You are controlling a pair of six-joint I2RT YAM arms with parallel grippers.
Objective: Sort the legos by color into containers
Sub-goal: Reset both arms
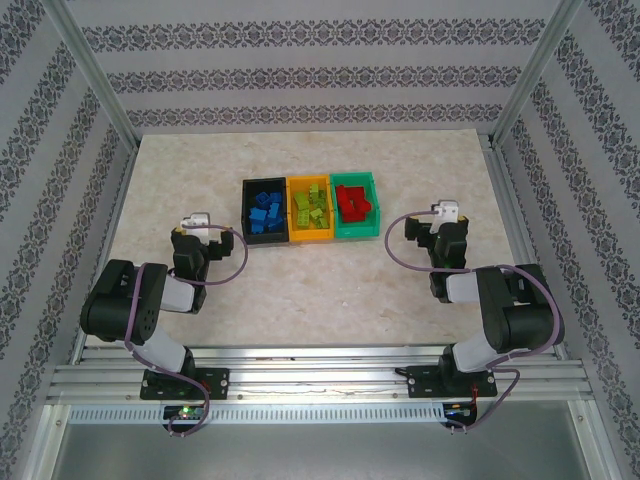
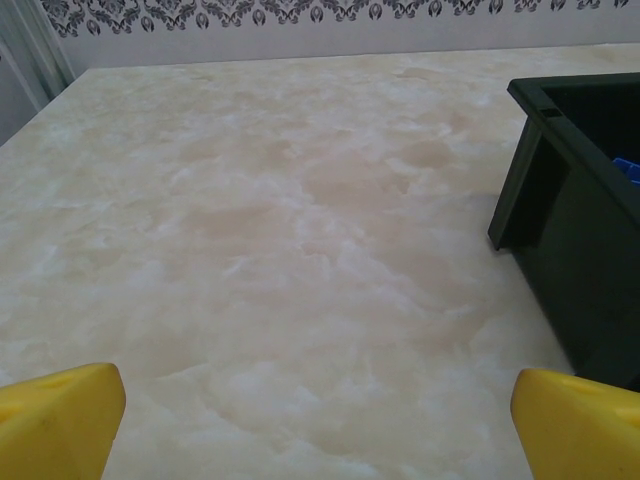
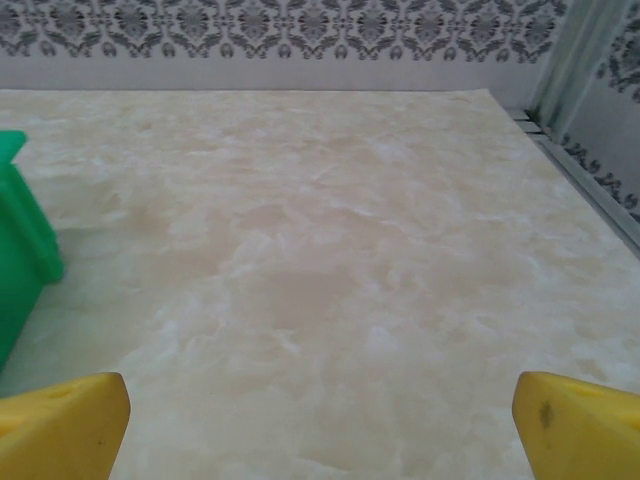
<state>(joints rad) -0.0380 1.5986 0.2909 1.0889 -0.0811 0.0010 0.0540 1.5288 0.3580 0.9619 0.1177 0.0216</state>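
Note:
Three bins stand side by side at mid-table. The black bin [image 1: 246, 212] holds several blue legos [image 1: 266, 212]; its corner shows in the left wrist view as the black bin [image 2: 570, 230]. The orange-yellow bin [image 1: 310, 236] holds yellow-green legos [image 1: 311, 207]. The green bin [image 1: 356, 232] holds red legos [image 1: 353, 203], and its edge shows as the green bin [image 3: 20, 250]. My left gripper [image 1: 197, 232] rests left of the bins, open and empty, yellow fingertips [image 2: 60, 420] wide apart. My right gripper [image 1: 440, 228] rests right of the bins, open and empty, fingertips [image 3: 580, 425] wide apart.
The marble-patterned tabletop [image 1: 320, 300] lies bare around the bins. Patterned walls and metal frame posts [image 1: 100, 90] enclose the table. An aluminium rail [image 1: 320, 375] runs along the near edge, where both arm bases are bolted.

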